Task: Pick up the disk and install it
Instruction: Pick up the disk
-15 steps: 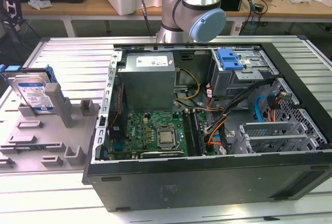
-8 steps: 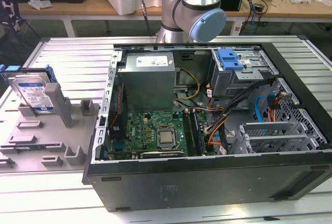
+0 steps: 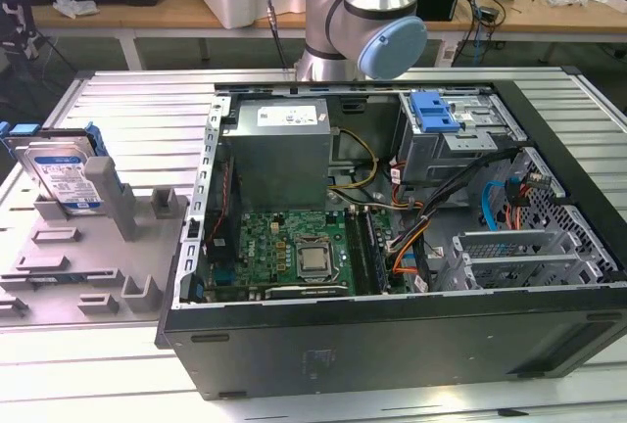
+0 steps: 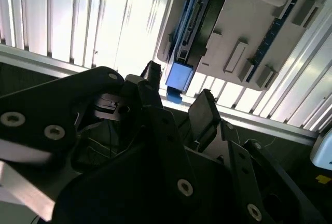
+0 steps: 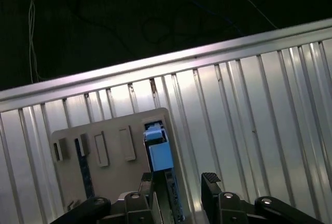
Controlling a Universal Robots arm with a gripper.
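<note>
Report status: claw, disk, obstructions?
Open claw above the disk, holding nothing. Disk upright in grey holder beside the computer case, not installed. No obstruction seen between claw and disk.

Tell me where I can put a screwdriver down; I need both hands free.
Bare ribbed table beyond the grey holder, and the near strip before holder and computer case. Crowded: the holder around the disk, and inside the case.

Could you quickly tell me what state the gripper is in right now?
Gripper: open, holding nothing; its fingers stand apart near the disk in the grey holder.
</note>
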